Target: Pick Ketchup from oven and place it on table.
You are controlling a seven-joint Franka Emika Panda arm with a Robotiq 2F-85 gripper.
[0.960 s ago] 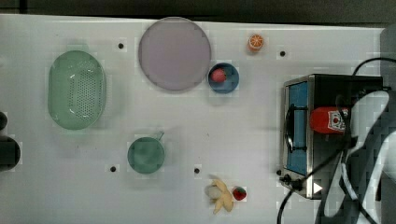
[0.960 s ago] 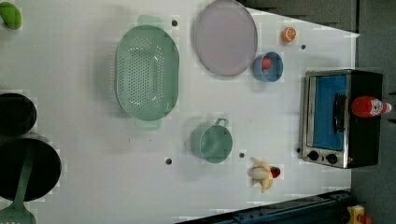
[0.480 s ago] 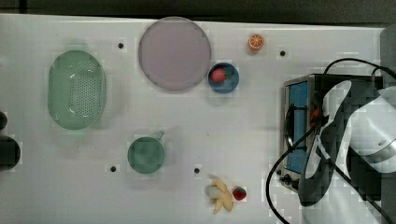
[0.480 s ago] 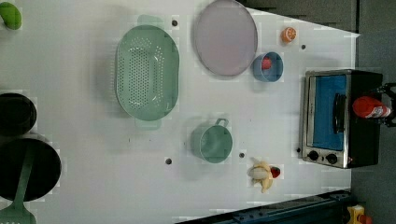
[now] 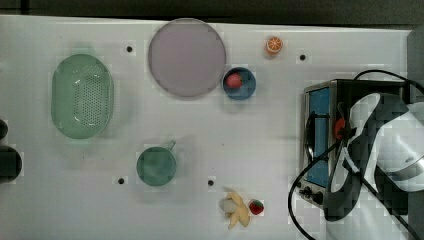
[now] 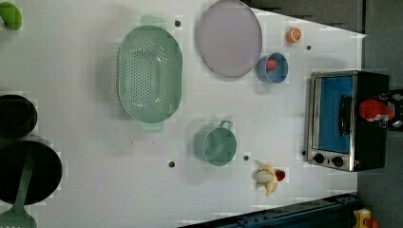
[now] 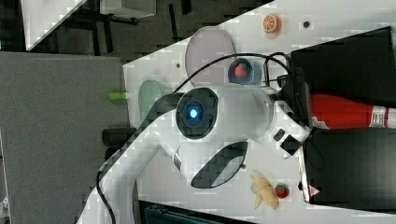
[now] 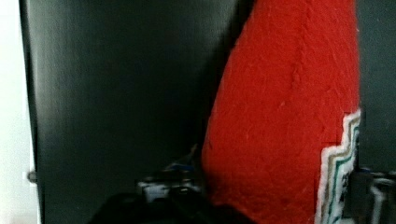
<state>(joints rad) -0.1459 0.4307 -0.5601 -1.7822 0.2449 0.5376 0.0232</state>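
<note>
The Ketchup [image 7: 348, 112] lies on its side on top of the oven [image 6: 349, 121], long axis running across the roof, with the tool [image 7: 303, 109] at its base end; whether the tool is clamped cannot be told.

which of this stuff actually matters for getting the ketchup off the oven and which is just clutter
Matters: the Ketchup lying on top of the oven; the table where it goes; the gripper by the bottle.

Clutter: green colander, purple plate, blue bowl with a strawberry, green mug, orange slice, banana beside a second strawberry.
</note>
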